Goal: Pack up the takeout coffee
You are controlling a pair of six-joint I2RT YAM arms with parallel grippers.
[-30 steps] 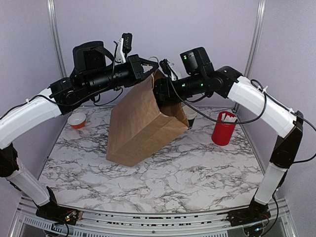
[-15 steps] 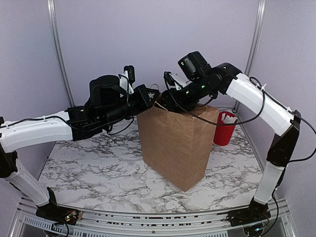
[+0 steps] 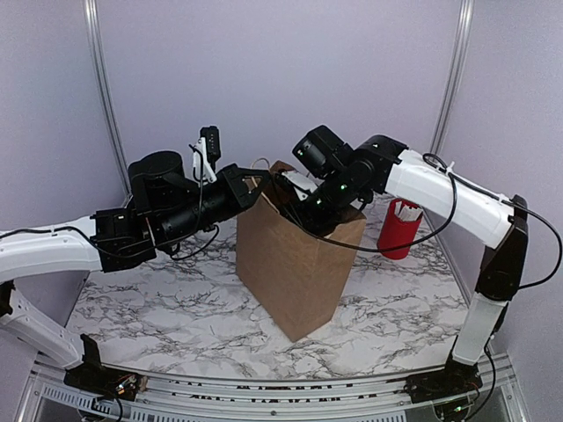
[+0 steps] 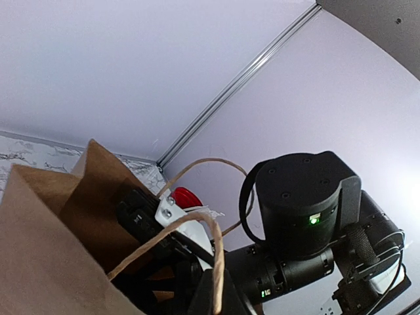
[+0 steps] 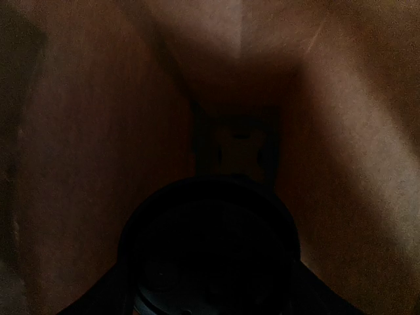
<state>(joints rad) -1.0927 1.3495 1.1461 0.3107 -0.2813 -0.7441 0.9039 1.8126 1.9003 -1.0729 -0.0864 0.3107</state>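
The brown paper bag [image 3: 295, 264] stands upright mid-table with its mouth open. My right gripper [image 3: 297, 195] reaches down into that mouth. In the right wrist view it is part open around the takeout coffee, whose round black lid [image 5: 210, 249] fills the lower frame between the dark fingers, with the bag's brown walls [image 5: 85, 164] all around. The cup's body is hidden. My left gripper [image 3: 255, 186] is at the bag's left top edge. In the left wrist view its finger [image 4: 213, 295] is shut on the twine handle [image 4: 220, 252].
A red cylinder of white sticks [image 3: 398, 230] stands at the back right, just behind the bag; it also shows in the left wrist view [image 4: 186, 197]. The right arm's wrist [image 4: 302, 210] hangs over the bag. Purple walls close the back and sides.
The bag went from tilted to upright and shifted slightly left. My right gripper has dropped into the bag's mouth with the cup. My left arm has moved down, still holding the handle.
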